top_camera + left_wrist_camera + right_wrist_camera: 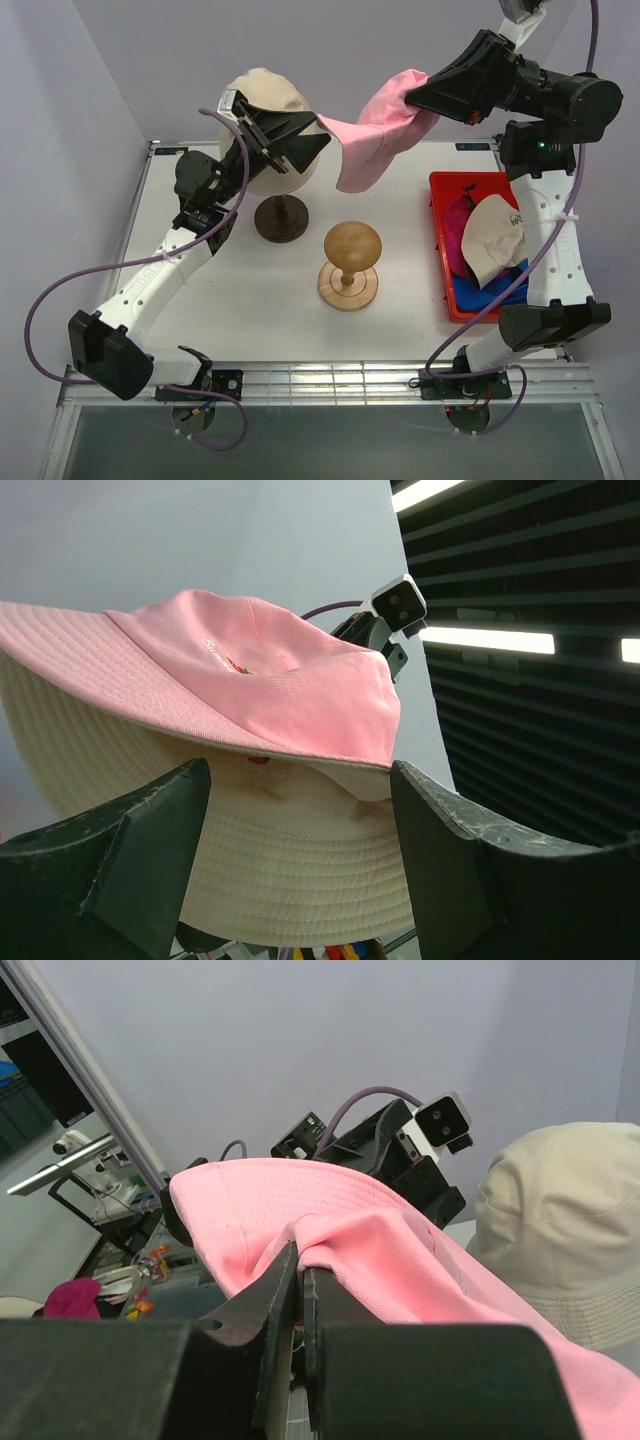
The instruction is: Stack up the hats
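A beige bucket hat sits on a dark brown stand at the back left. My left gripper stands open just beside its brim; the left wrist view shows the pink hat's brim between and beyond the spread fingers. My right gripper is shut on a fold of the light pink bucket hat, which hangs in the air right of the beige hat and reaches the left gripper's tips. The right wrist view shows the pinched pink fabric and the beige hat behind it.
A pale wooden head form on a round base stands mid-table. At the right, a red tray holds a cream cap, a magenta cap and a blue cap. The right arm crosses over the tray.
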`<state>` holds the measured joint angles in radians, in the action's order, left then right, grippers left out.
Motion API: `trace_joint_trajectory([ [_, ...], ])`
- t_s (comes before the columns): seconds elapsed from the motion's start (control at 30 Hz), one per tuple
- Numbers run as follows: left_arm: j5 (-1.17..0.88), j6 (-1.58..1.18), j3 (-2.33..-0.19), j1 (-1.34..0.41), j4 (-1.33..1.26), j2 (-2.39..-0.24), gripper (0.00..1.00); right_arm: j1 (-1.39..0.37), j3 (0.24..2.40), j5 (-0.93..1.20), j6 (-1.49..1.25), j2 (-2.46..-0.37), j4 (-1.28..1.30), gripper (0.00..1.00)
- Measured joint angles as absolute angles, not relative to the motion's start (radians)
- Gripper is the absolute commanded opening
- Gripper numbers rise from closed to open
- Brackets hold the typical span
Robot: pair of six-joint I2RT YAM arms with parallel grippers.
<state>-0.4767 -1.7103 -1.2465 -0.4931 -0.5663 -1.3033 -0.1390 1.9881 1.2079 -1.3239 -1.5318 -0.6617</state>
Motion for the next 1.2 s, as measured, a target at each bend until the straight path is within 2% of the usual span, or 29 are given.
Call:
trace_joint_trajectory([
  [0.9,-0.438,-1.739,-1.186,-0.509,-0.626,-1.285,0.82,-0.155,1.883,1.216,-1.29,-1.465,-0.677,0.08],
  [1.03,-0.45,-1.736,-1.187,-0.527,-0.63,-1.285,0.75,-0.166,1.883,1.216,-1.276,-1.466,-0.673,0.08],
  [1.13,-0.455,-1.734,-1.187,-0.53,-0.63,-1.285,0.6,-0.171,1.885,1.214,-1.249,-1.467,-0.637,0.08],
  [1.17,-0.456,-1.731,-1.187,-0.531,-0.63,-1.285,0.5,-0.171,1.887,1.214,-1.242,-1.467,-0.625,0.08],
  [1.2,-0.457,-1.726,-1.187,-0.532,-0.629,-1.285,0.46,-0.171,1.888,1.213,-1.232,-1.468,-0.611,0.08],
])
